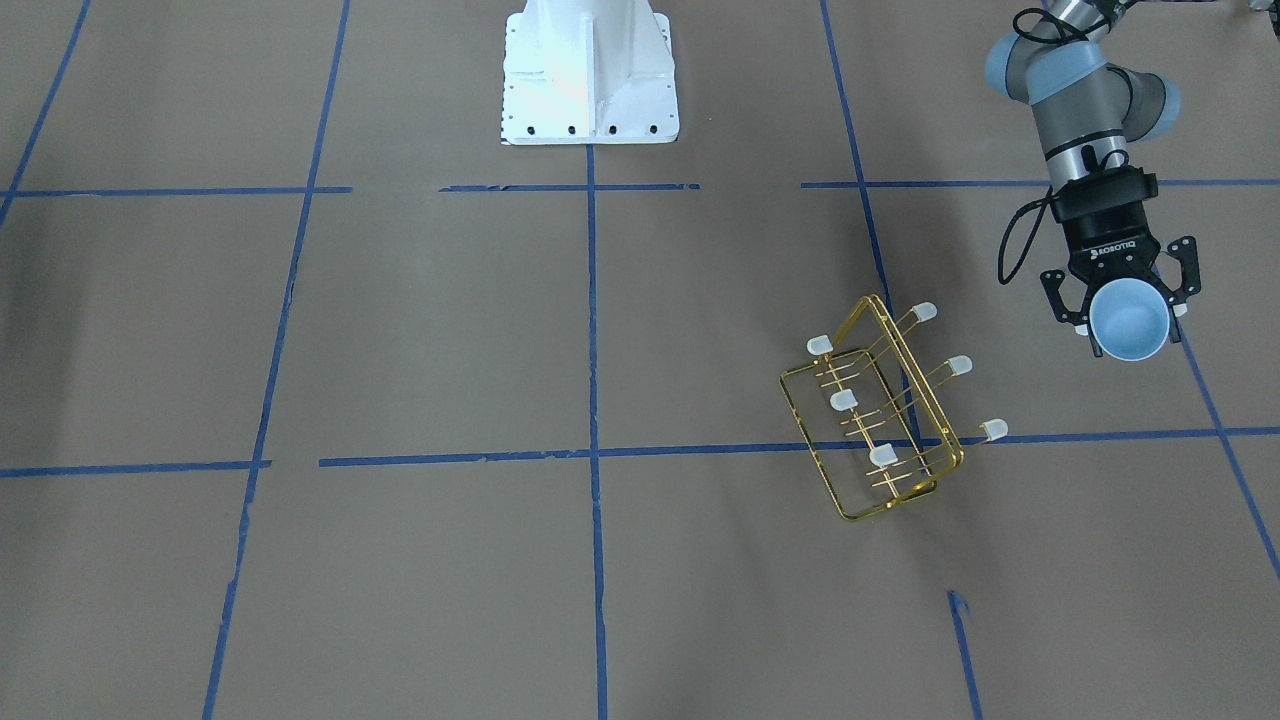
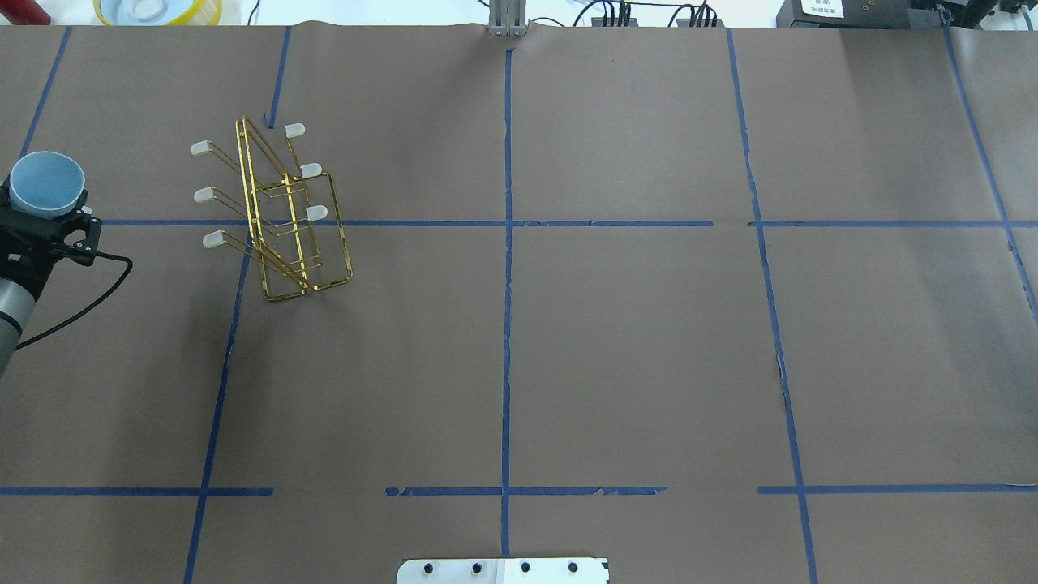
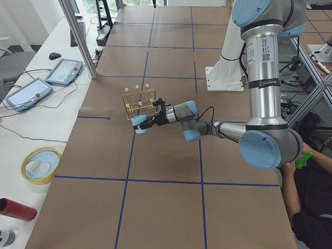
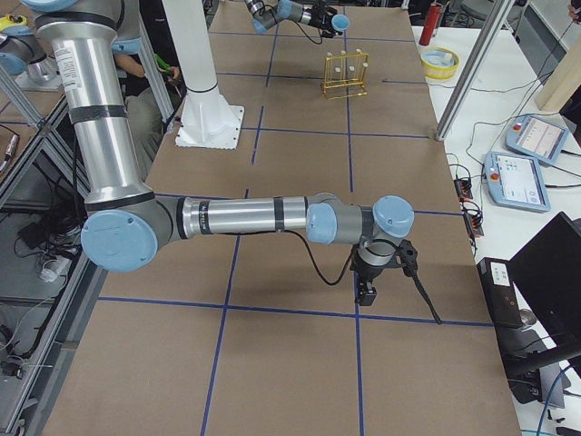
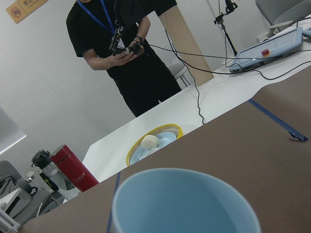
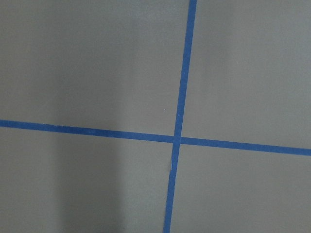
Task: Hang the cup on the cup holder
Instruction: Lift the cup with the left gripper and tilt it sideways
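The cup (image 1: pixel 1128 322) is pale blue and sits between the fingers of my left gripper (image 1: pixel 1130 312), which is shut on it and holds it above the table, mouth pointing up. It also shows in the overhead view (image 2: pixel 46 183) and fills the bottom of the left wrist view (image 5: pixel 184 204). The gold wire cup holder (image 1: pixel 880 415) stands on the table apart from the cup, toward the table's middle (image 2: pixel 284 219); its capped prongs are bare. My right gripper (image 4: pixel 366 289) hangs low over the table far from both; it is open.
The white robot base (image 1: pixel 590 70) stands at the table's middle edge. A yellow-rimmed bowl (image 3: pixel 39 165) and a red bottle (image 3: pixel 15 209) lie on the white side bench beyond the table's end. An operator (image 5: pixel 131 48) stands there. Blue tape lines (image 6: pixel 180 138) cross the brown table.
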Motion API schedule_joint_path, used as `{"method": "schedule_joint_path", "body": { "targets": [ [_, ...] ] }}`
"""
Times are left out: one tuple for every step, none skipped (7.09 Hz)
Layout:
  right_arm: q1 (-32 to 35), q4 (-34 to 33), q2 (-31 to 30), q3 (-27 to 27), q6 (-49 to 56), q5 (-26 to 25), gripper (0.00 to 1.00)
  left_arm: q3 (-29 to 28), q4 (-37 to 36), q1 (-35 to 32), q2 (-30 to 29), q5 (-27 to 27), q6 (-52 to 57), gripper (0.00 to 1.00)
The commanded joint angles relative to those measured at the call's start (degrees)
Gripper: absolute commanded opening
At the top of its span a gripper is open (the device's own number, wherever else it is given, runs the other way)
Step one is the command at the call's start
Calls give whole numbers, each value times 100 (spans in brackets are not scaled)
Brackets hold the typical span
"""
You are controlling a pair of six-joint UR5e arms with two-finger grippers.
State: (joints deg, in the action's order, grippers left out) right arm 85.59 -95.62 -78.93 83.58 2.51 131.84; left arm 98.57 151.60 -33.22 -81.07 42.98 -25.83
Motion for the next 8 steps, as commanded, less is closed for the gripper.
{"method": "schedule_joint_path", "body": {
  "targets": [
    [-7,0,0,-9,4,0,100,302,-78,0,12,-114,1451,0],
    [2,0,0,0,4,0,100,338,-78,0,3,-289,2172,0],
    [2,0,0,0,4,0,100,408,-95,8,-14,-560,3180,0],
    [2,0,0,0,4,0,100,478,-104,17,-41,-641,4138,0],
    [2,0,0,0,4,0,100,531,-130,78,-41,-929,4896,0],
    [2,0,0,0,4,0,100,628,-139,113,-49,-1115,5652,0],
    [2,0,0,0,4,0,100,689,-139,218,-67,-1386,6408,0],
    [2,0,0,0,4,0,100,699,-174,254,-189,-1424,7138,0]
  ]
}}
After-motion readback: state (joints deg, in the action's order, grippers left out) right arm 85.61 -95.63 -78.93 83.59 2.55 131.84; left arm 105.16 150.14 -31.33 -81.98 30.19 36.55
